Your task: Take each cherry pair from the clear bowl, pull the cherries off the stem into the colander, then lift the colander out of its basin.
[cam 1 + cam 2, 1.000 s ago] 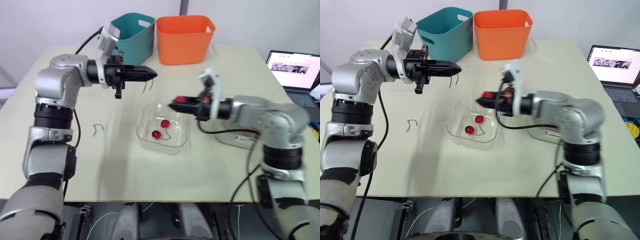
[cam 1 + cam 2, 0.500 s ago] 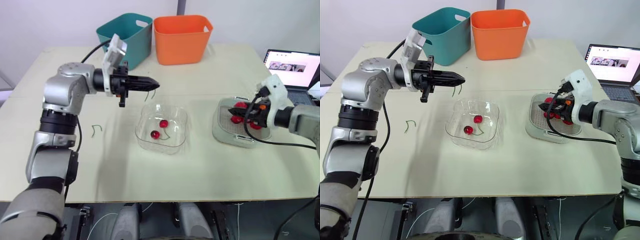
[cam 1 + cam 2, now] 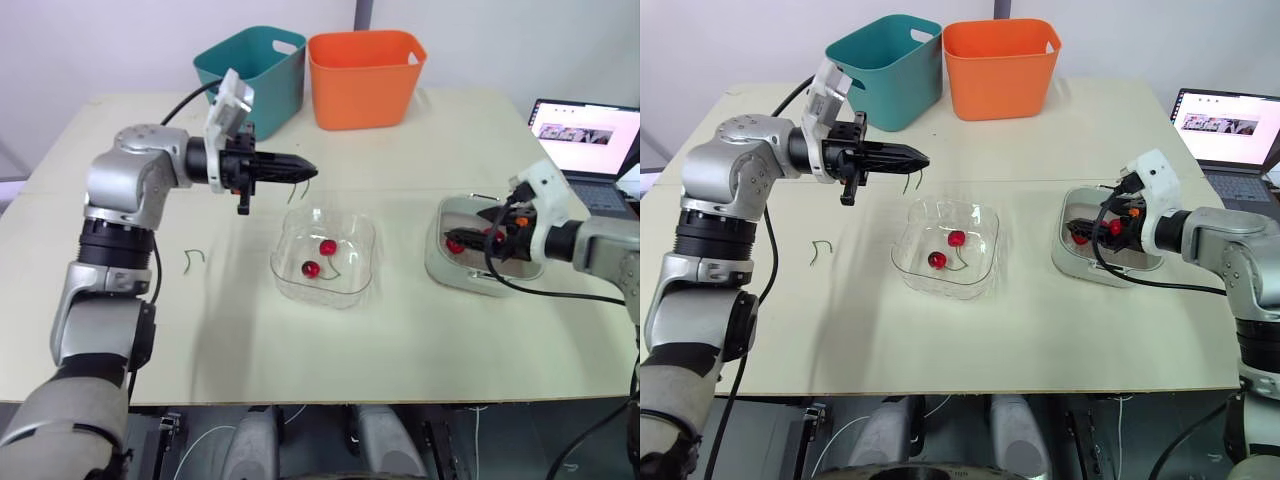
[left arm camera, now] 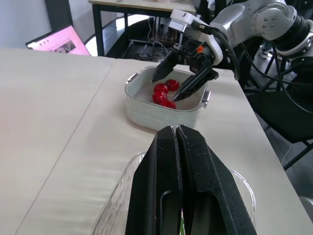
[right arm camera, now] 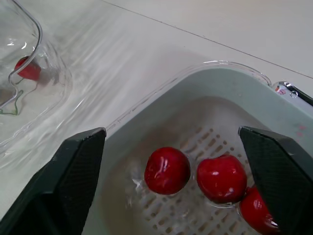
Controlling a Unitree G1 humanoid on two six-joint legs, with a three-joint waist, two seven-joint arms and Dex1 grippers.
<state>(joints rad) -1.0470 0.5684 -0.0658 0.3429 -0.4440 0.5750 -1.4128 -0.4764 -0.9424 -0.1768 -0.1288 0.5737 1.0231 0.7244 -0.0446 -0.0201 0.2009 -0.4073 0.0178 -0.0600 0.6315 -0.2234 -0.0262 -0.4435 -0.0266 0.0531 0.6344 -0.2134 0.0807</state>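
Fingers of left gripper (image 3: 305, 168) pinch a bare stem (image 3: 911, 180); right gripper (image 4: 165, 90) gapes over colander (image 5: 215, 134). Dropped here, stem may foul the clear bowl (image 3: 352, 290) (2 cherries left).

the near counter (image 3: 300, 350) is bare from left to right, and a bare strip runs between the clear bowl (image 3: 355, 275) and the basin (image 3: 437, 268). the teal bin (image 3: 265, 85) and orange bin (image 3: 365, 85) block the far edge; a laptop (image 3: 585, 140) stands far right.

We see silver-grey arms (image 3: 125, 185) with black joints (image 3: 104, 228), black cables (image 3: 185, 92) and white wrist modules (image 3: 228, 100). We note tapered black fingers (image 4: 166, 196) and one orange wrist mark (image 4: 199, 49)
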